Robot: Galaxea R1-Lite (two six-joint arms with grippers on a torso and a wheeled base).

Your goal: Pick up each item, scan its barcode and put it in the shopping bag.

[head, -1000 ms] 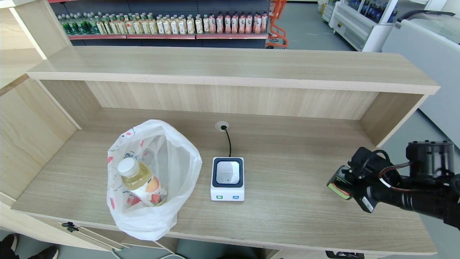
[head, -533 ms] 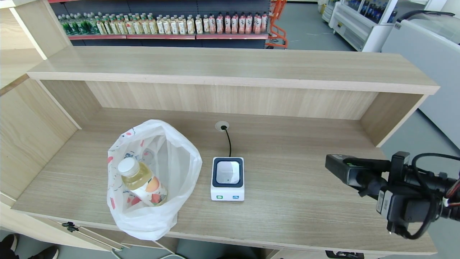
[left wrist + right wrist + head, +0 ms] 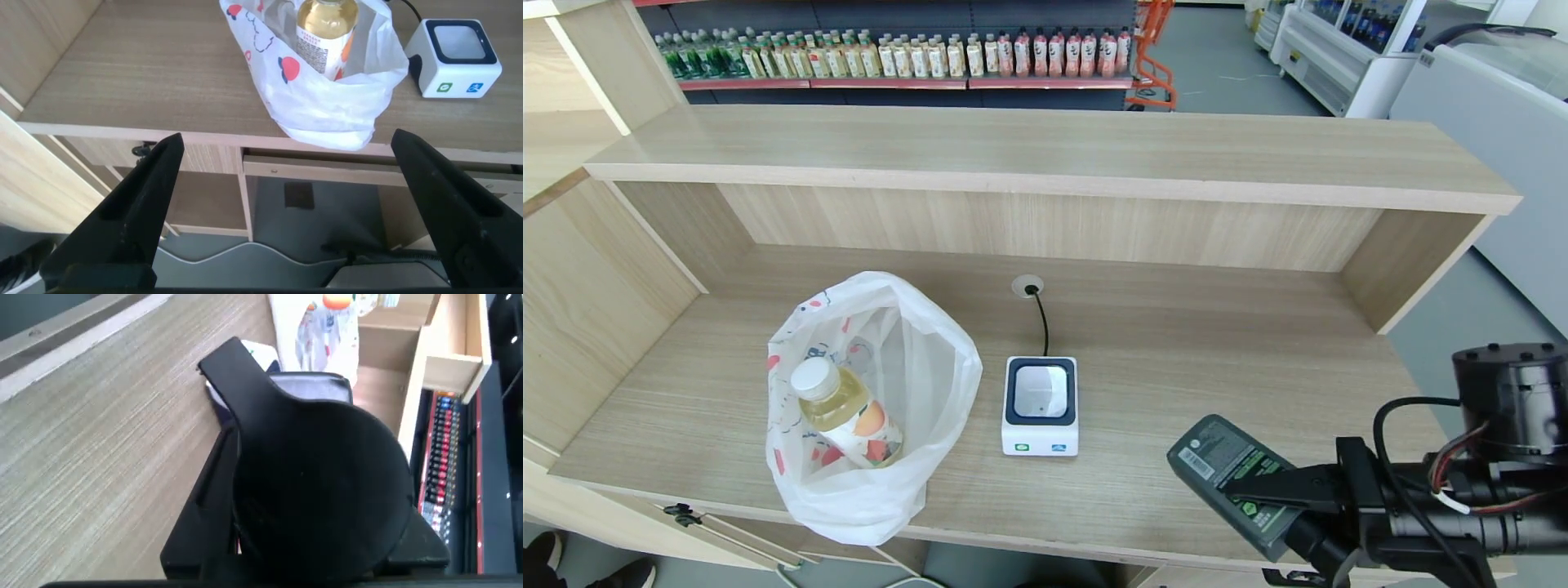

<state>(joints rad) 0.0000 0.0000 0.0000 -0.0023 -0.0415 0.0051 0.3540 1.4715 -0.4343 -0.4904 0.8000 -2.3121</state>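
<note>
Right fingers (image 3: 1282,483) are pinched on a dark flat pack (image 3: 1213,457), one finger lying across its upper face, the other under it. The right gripper (image 3: 1262,500) holds the pack by its near end, so the free end points toward the scanner (image 3: 1040,406). The pack's upper face carries a white barcode label and is tilted up toward the head camera. I place the pack over the front right part of the counter (image 3: 1217,351), to the right of the scanner and well apart from it. I cannot tell whether it clears the wood or grazes it. Left fingers (image 3: 135,212) are spread wide with nothing between them. The left gripper (image 3: 286,204) hangs in front of the counter's front edge and above it, near the shopping bag (image 3: 931,359). The bag stands open on the left part of the counter, just beside the scanner. A bottle (image 3: 837,412) of pale yellow drink with a white cap leans inside it. The scanner window faces up, and a black cable (image 3: 1043,322) runs from its back to a grommet in the counter.
</note>
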